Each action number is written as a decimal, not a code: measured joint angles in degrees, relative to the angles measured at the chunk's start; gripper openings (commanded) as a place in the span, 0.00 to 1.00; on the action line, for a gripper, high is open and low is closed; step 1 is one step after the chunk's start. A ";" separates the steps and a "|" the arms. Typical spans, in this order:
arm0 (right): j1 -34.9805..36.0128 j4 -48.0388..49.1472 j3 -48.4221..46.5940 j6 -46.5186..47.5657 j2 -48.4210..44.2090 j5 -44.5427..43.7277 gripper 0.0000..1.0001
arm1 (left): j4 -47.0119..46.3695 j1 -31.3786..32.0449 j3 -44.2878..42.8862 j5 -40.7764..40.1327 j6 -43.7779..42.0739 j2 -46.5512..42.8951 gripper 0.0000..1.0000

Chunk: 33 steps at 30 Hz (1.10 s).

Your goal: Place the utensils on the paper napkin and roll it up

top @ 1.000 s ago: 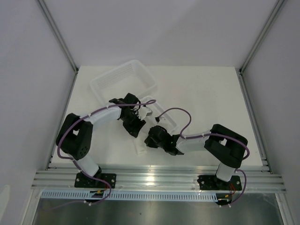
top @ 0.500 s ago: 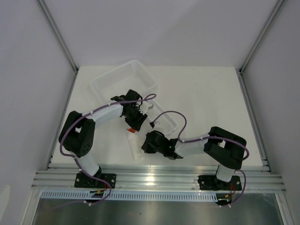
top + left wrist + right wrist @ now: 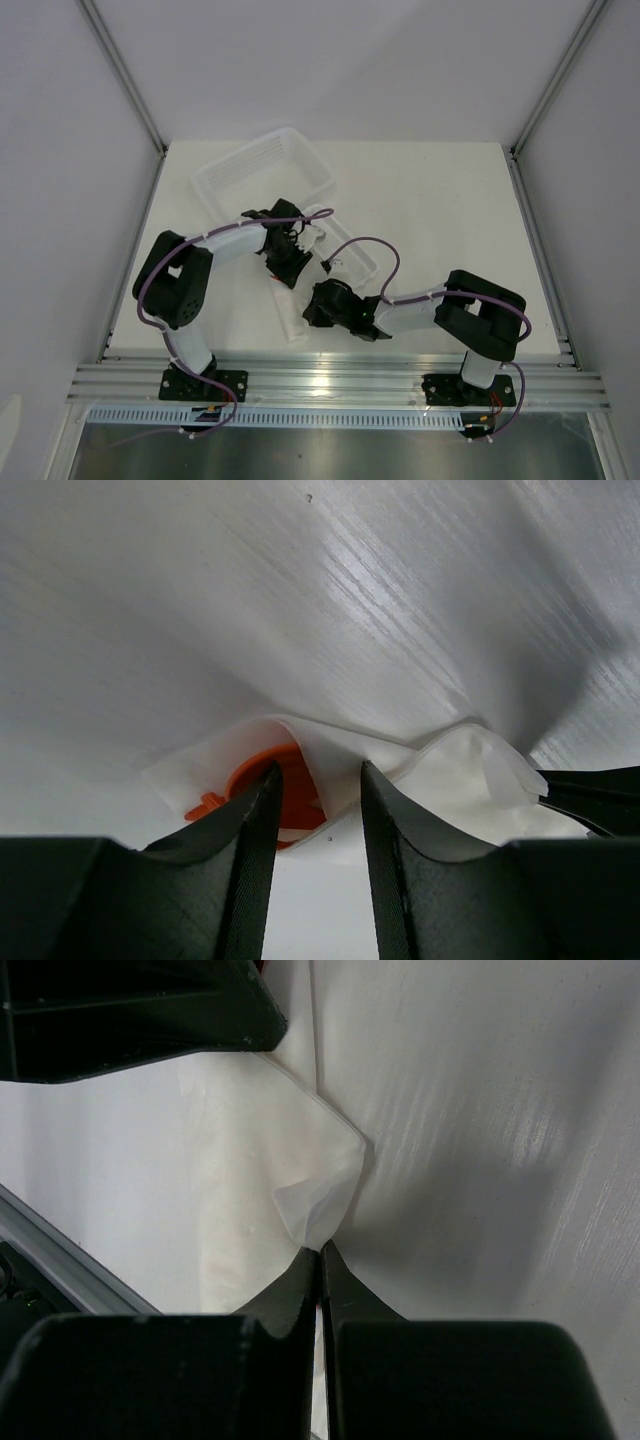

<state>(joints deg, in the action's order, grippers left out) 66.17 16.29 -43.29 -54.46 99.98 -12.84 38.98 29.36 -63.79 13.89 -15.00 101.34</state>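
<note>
Mid-roll, I judge: my right end effector (image 3: pixel 321 1252) clenches a corner of the thin white paper napkin (image 3: pixel 255 1160), folded over the small orange plastic utensils (image 3: pixel 262 780) on the surface (image 3: pixel 450 200); my left end effector (image 3: pixel 315 772) straddles them, whether gripping I cannot tell, so the next move calls for an even tuck.

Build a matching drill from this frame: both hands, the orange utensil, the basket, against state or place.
1 left hand
2 right hand
3 orange utensil
4 translucent white basket

A shut on a corner of the paper napkin
B far-left part of the table
C fingers apart, astride the utensil
D partly under a fold of the paper napkin

Pairs: 1-C; 2-A; 3-D; 4-B
</note>
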 measured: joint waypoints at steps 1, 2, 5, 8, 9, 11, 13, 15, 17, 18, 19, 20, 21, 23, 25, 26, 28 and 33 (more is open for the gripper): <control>0.00 0.02 0.00 0.00 0.00 -0.02 0.00 | 0.13 0.00 -0.07 0.39 0.02 0.31 0.39; 0.00 0.02 0.00 0.00 -0.02 -0.04 0.00 | 0.20 0.00 -0.13 0.85 0.04 0.52 0.38; 0.00 0.02 0.00 0.00 -0.02 -0.24 0.00 | 0.37 -0.02 -0.33 1.51 0.04 0.81 0.33; 0.00 0.02 0.00 -0.02 -0.02 -0.33 0.00 | 0.63 -0.02 -0.70 1.73 0.02 1.31 0.24; 0.00 0.02 0.00 -0.07 -0.02 -0.35 0.00 | 0.70 -0.02 -0.81 1.75 0.04 1.42 0.17; 0.00 0.00 0.04 -0.22 -0.02 -0.44 0.00 | 0.66 -0.02 -0.83 1.75 0.09 1.53 0.11; 0.00 0.02 0.11 -0.50 -0.02 -0.57 0.00 | 0.70 -0.02 -0.83 1.90 0.17 1.55 0.01; 0.00 -0.02 0.11 -0.79 -0.02 -0.87 0.00 | 0.70 -0.02 -0.83 2.21 0.00 1.55 0.01; 0.04 -0.15 0.11 -0.98 -0.15 -1.31 0.00 | 0.70 -0.07 -0.83 2.34 -0.07 1.55 0.01; 0.07 -0.24 0.15 -1.01 -0.26 -1.49 0.00 | 0.70 -0.09 -0.83 2.38 -0.13 1.55 0.01; 0.07 -0.48 0.17 -1.01 -0.44 -1.77 0.00 | 0.68 -0.09 -0.81 2.43 -0.28 1.55 0.01; 0.11 -0.92 0.22 -0.98 -0.74 -2.01 0.00 | 0.59 -0.09 -0.74 2.51 -0.55 1.53 0.01; 0.11 -1.44 0.26 -0.98 -1.20 -2.43 0.00 | 0.52 -0.09 -0.70 2.60 -0.72 1.51 0.01; 0.11 -2.34 0.33 -0.90 -2.34 -3.19 0.00 | 0.44 -0.11 -0.57 2.84 -1.57 1.40 0.01; 0.24 -2.89 0.33 -0.57 -3.78 -4.09 0.00 | 0.26 -0.13 -0.37 2.91 -2.21 1.20 0.01; 0.37 -2.93 0.31 -0.33 -4.44 -4.57 0.00 | 0.24 -0.13 -0.28 2.95 -2.56 1.16 0.01; 0.48 -3.06 0.31 0.09 -5.31 -5.22 0.00 | 0.09 -0.13 -0.04 2.99 -3.32 0.94 0.01; 0.63 -4.11 0.48 0.00 -5.60 -6.54 0.00 | 0.11 -0.11 0.81 2.69 -5.07 0.00 0.01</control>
<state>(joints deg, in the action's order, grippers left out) 66.81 12.19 -42.81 -54.46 94.39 -19.38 39.09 29.26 -62.98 16.58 -20.08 101.34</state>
